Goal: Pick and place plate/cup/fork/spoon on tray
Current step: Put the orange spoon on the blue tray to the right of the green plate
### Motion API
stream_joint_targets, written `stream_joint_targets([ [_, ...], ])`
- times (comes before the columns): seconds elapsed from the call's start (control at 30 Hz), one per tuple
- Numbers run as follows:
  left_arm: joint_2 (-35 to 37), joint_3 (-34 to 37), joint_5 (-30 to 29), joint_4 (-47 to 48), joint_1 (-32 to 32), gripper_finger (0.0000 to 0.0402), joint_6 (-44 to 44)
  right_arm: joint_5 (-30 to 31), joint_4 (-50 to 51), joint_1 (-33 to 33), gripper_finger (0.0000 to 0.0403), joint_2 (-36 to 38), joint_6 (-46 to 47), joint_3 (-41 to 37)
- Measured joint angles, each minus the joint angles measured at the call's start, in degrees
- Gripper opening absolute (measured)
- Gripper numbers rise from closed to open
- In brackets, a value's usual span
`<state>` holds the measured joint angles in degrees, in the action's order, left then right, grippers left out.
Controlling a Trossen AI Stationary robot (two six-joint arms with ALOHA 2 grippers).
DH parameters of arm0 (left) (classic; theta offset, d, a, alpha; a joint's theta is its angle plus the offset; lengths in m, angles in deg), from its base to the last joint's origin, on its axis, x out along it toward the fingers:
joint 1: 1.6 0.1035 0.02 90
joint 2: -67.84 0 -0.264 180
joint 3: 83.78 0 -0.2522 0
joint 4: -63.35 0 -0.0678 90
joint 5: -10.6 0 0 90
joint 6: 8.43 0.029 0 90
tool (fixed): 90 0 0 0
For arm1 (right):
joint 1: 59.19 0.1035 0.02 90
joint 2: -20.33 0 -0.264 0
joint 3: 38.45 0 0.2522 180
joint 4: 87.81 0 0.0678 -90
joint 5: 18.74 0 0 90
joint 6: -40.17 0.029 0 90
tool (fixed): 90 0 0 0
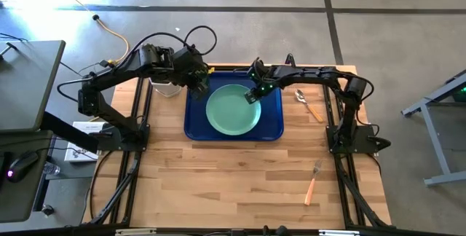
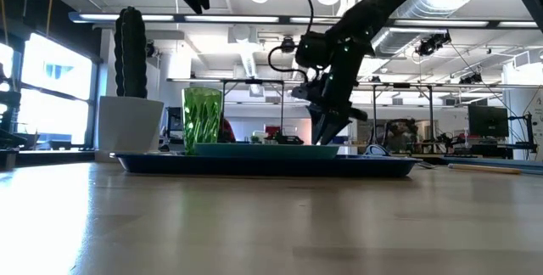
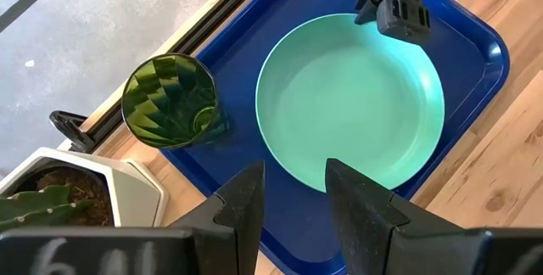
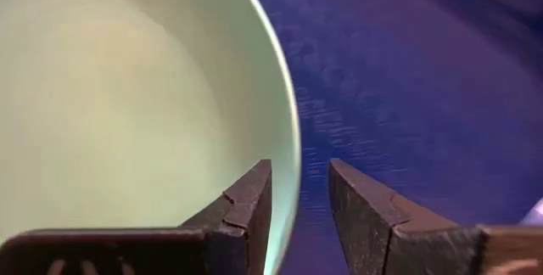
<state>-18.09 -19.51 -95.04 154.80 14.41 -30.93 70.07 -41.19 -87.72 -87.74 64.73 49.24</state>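
Note:
The mint-green plate lies flat in the dark blue tray. The olive-green cup stands upright in the tray's far left corner and also shows in the low view. My left gripper is open and empty, above the tray's far left part. My right gripper is open and points down at the plate's far right rim, with one finger over the plate and one outside it. The spoon and the fork lie on the table to the right of the tray.
A white hexagonal pot with a green cactus stands on the table just left of the tray's far left corner, close to the cup. Bare wooden table spreads in front of the tray.

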Motion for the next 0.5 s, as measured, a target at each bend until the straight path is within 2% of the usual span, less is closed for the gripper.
stream_joint_targets([
  [0.5,0.0,0.0,0.02,0.02,0.55,0.0115,-1.44,10.77,18.42,-0.11,0.0108,0.07,-14.43,14.16],
])
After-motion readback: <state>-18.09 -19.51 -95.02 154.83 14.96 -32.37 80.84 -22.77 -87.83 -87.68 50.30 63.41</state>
